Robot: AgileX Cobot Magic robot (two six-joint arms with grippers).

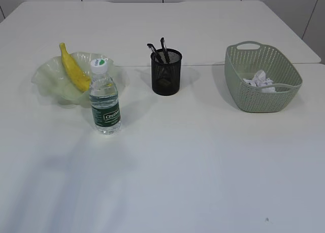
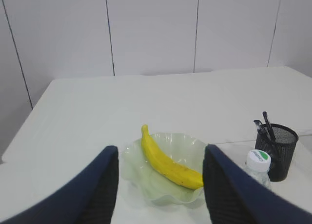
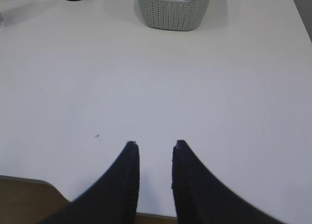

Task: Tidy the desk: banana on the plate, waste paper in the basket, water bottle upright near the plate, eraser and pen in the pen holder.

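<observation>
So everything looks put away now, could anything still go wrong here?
Possibly. The water bottle stands upright right against the plate, so a bump from the left gripper, which is open and empty and points that way, might topple it. The banana rests along the plate's raised side and might slip.

Left claw (image 2: 161,185): two dark fingers (image 2: 97,190) stood apart in the foreground, nothing between them, raised above the bench (image 2: 87,112).
Plate (image 2: 195,148): pale green, wavy-rimmed, translucent, seen between the fingers.
Banana (image 2: 168,160): yellow, lay across the plate, stem end toward the far rim.
Bottle (image 2: 257,163): upright, white cap with green mark, just right of the plate, partly hidden by the right finger.
Holder (image 2: 282,151): black mesh, behind the bottle, pens (image 2: 265,124) sticking out.
Wall (image 2: 151,29): white panels.
</observation>
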